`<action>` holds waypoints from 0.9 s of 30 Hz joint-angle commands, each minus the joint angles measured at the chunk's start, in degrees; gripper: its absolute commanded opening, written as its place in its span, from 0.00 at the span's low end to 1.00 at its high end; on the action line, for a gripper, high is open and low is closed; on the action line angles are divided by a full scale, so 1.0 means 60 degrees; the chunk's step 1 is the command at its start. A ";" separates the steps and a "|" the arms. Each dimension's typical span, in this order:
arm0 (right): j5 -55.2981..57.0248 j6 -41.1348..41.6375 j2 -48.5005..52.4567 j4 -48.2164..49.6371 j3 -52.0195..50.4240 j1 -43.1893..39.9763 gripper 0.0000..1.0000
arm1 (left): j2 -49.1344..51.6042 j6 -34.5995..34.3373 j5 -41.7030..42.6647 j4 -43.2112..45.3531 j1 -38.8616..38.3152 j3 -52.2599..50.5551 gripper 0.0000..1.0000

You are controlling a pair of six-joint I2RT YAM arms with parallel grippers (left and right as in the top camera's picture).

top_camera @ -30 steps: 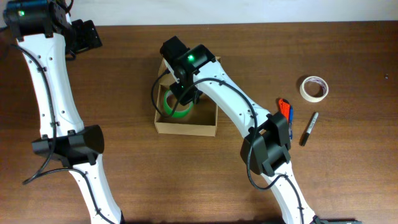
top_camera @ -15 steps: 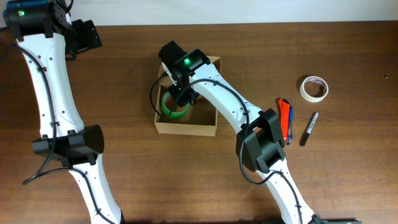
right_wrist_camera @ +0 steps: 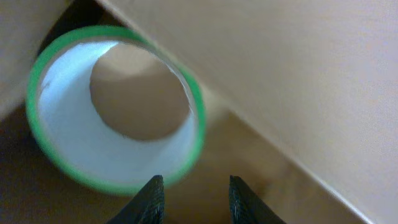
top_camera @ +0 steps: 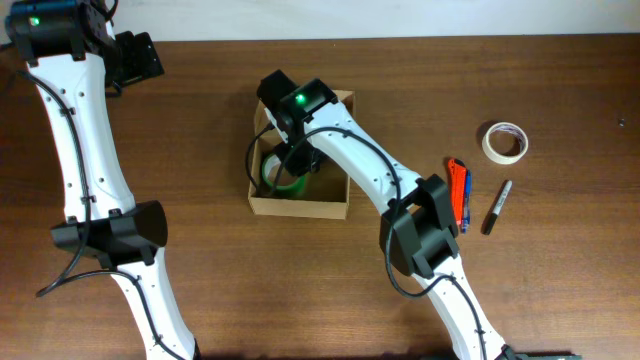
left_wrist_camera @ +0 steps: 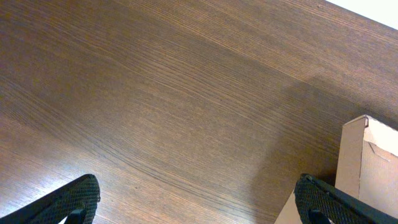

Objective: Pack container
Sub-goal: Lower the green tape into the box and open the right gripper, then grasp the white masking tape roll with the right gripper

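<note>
The brown wooden counter fills the view from above. Two long white arms reach over it. The left arm goes up the far left side, well away from everything else. Its pincer hangs over bare wood with its two fingers spread wide and nothing between them. A corner of the box just shows at the edge of its camera.

The right arm leans across the middle and covers a big part of the container from above. The container is a brown cardboard box sitting near the middle of the counter, with its top open.

The right pincer is down inside the box, with the box wall close by on one side. Its fingers are a little apart and hold nothing. Just beyond the tips, a green tape roll lies in the left part of the box.

Well off to the right lies a white tape roll. Nearer the arm are orange and blue sticks, side by side. A black marker lies just beside them.
</note>
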 commanded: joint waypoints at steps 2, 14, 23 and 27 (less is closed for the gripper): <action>0.1315 -0.0124 -0.2539 -0.0178 0.0186 -0.0084 0.36 | -0.0022 0.0120 -0.0069 -0.0007 0.0026 -0.0036 1.00; 0.3366 0.0492 -0.7136 -0.0277 -0.0339 -0.3646 0.48 | -0.0022 0.0120 -0.0069 -0.0007 0.0026 -0.0036 1.00; 0.1282 0.2958 -0.6448 0.0543 -0.2980 -0.8655 0.56 | -0.0022 0.0120 -0.0069 -0.0007 0.0026 -0.0036 1.00; 0.0444 0.3421 -0.4958 0.0506 -0.3421 -0.9490 0.54 | -0.0022 0.0120 -0.0069 -0.0007 0.0026 -0.0036 1.00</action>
